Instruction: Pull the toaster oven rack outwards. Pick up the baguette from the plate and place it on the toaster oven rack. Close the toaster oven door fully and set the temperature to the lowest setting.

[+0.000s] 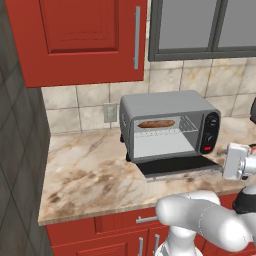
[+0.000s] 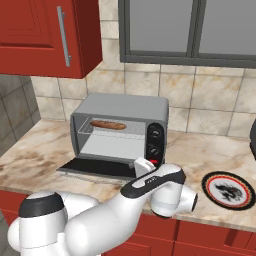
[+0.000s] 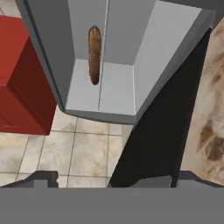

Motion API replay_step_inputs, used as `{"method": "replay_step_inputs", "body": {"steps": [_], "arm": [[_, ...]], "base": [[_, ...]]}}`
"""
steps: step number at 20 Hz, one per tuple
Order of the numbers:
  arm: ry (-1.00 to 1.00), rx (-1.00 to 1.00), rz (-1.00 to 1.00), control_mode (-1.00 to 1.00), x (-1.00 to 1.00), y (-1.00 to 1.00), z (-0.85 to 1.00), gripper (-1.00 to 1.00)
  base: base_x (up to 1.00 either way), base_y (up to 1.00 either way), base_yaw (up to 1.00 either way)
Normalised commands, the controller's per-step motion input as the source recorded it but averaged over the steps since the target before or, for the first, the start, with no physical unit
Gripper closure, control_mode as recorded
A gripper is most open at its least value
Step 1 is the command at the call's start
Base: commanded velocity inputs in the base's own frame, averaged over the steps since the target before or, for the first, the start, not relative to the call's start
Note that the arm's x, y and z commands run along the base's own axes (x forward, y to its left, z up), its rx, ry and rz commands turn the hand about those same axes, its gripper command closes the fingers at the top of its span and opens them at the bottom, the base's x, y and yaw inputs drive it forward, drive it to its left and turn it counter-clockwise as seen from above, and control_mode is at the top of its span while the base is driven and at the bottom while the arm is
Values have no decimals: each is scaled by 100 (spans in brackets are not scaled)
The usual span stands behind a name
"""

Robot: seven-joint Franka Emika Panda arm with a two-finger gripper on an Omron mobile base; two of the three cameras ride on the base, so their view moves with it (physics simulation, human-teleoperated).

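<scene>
plate (image 2: 231,189) in right base view, baguette (image 3: 94,53) on rack

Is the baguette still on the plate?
No. The baguette lies on the rack inside the open toaster oven, and the plate on the counter holds nothing.

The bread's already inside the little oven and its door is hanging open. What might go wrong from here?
The toaster oven door hangs open, and the gripper, jaws wide open, sits at its edge; a poor push might slip off the door. The baguette rests on the toaster oven rack, so a slammed door might jolt it. The knobs are small and close together, so the wrong one might get turned.
</scene>
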Motion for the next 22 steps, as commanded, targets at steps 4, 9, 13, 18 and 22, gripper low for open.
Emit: {"method": "replay_step_inputs", "body": {"steps": [4, 9, 13, 18, 22], "arm": [[5, 0, 0, -100, 0, 28, 37, -100], [3, 0, 0, -100, 0, 26, 29, -100], [0, 0, -3, -100, 0, 20, 29, -100], [0, 4, -8, -100, 0, 1, 37, -100], [-1, 7, -8, -100, 0, 1, 42, -100]], "base": [[0, 0, 0], [0, 0, 0], [0, 0, 0], [0, 0, 0], [0, 0, 0]]}}
